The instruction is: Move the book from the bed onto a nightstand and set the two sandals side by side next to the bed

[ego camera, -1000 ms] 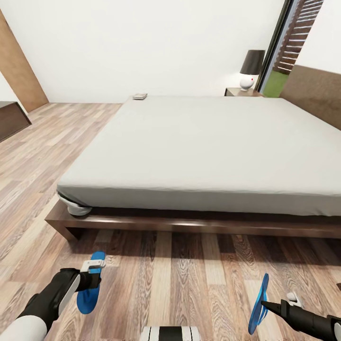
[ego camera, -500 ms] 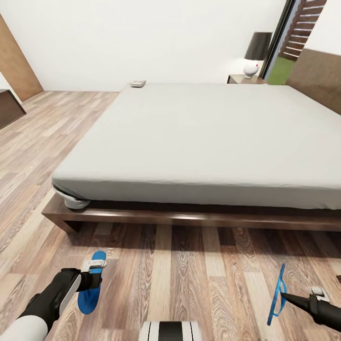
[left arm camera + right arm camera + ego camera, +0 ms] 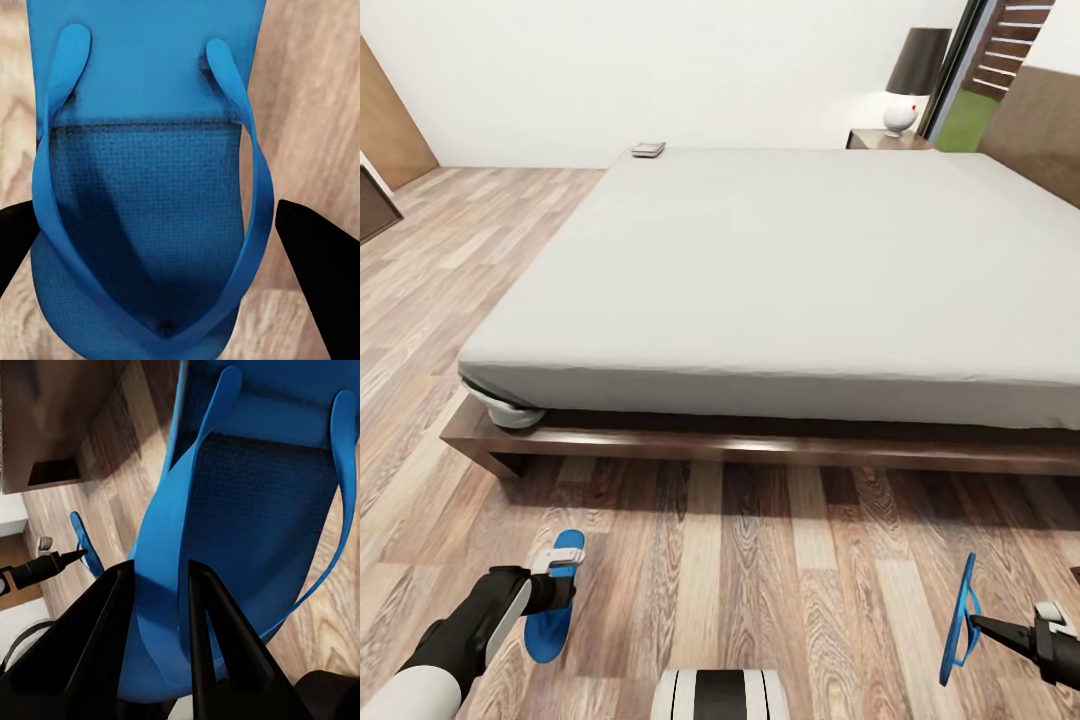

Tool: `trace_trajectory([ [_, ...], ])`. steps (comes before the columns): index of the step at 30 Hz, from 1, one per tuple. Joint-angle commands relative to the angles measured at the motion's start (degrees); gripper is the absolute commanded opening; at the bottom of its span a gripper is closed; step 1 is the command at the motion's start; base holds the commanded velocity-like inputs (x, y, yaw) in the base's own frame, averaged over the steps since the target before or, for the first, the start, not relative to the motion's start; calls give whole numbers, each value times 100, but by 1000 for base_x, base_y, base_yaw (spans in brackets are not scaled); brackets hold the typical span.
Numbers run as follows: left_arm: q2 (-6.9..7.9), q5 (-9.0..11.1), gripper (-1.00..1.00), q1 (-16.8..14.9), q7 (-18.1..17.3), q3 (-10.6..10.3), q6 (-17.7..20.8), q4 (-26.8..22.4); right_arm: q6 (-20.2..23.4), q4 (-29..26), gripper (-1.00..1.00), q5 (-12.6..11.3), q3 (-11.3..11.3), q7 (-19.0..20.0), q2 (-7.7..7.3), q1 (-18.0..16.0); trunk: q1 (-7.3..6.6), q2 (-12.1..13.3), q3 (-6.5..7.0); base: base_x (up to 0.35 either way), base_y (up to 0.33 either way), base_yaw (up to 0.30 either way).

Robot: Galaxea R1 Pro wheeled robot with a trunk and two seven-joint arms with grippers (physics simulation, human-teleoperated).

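sandals | left sandal (image 3: 550, 600) held edge-up, left fingers (image 3: 315, 262) spread around it | right fingers (image 3: 105, 622) pinch right sandal (image 3: 960, 620) edge-up | lay it flat beside its mate near bed (image 3: 660, 450)

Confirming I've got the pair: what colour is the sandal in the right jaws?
Bright blue, sole and straps alike; the sandal shows best in the right wrist view.

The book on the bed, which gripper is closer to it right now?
Left. The book lies at the bed's far left corner; the left gripper is low on that side, the right gripper far across.
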Motion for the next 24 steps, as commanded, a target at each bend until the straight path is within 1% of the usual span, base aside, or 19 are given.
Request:
trace_trajectory([
  [1,5,56,-100,-1,11,-14,29,-12,53,-1,-100,-63,47,14,-8,-5,-1,-2,-4,0,0,0],
  [3,5,56,-100,-1,12,-14,27,-16,51,-20,-100,-64,47,22,-8,-5,-1,-2,-4,0,0,0],
  [4,-28,90,-100,-34,-18,17,-2,-49,11,13,-100,-28,80,-17,-27,-38,-1,-2,-4,0,0,0],
  [6,-30,179,-100,-100,-82,15,-1,-116,-59,78,-100,-18,82,-83,-23,-102,-1,-2,-4,0,0,0],
  [8,-34,179,-100,-167,-82,14,0,-183,-126,143,-100,-21,79,-148,-23,-153,-1,-2,-4,0,0,0],
  [9,-67,204,-100,-201,-90,15,0,-217,-160,175,-100,-24,73,-181,-21,-141,-1,-2,-4,0,0,0],
  [14,-233,496,-100,-195,-113,23,0,-383,-339,340,-100,-29,65,-346,-17,-120,-1,-2,-4,0,0,0],
  [19,-385,520,-100,-195,-117,30,0,-458,-517,504,-100,-29,64,-511,-17,-119,-1,-2,-4,0,0,0],
  [24,-386,522,-100,-194,-117,30,0,-459,-695,668,-100,-29,64,-675,-17,-119,-1,-2,-4,0,0,0],
])
